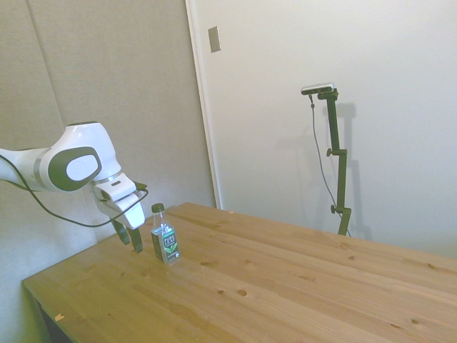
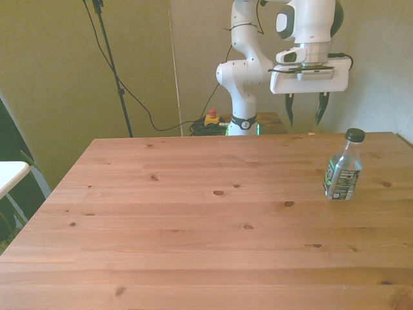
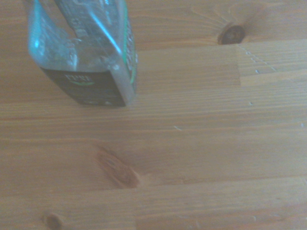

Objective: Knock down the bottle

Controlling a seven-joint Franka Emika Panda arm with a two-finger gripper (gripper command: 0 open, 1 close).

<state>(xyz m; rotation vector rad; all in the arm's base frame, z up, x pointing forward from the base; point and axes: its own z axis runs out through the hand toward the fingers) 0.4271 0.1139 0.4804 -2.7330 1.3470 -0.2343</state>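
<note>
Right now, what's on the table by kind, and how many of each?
Bottles: 1, the bottle, upright, green cap on.
Grippers: 1, the gripper, open, above the table behind the bottle, not touching it.
Total: 2, on or over the table.
</note>
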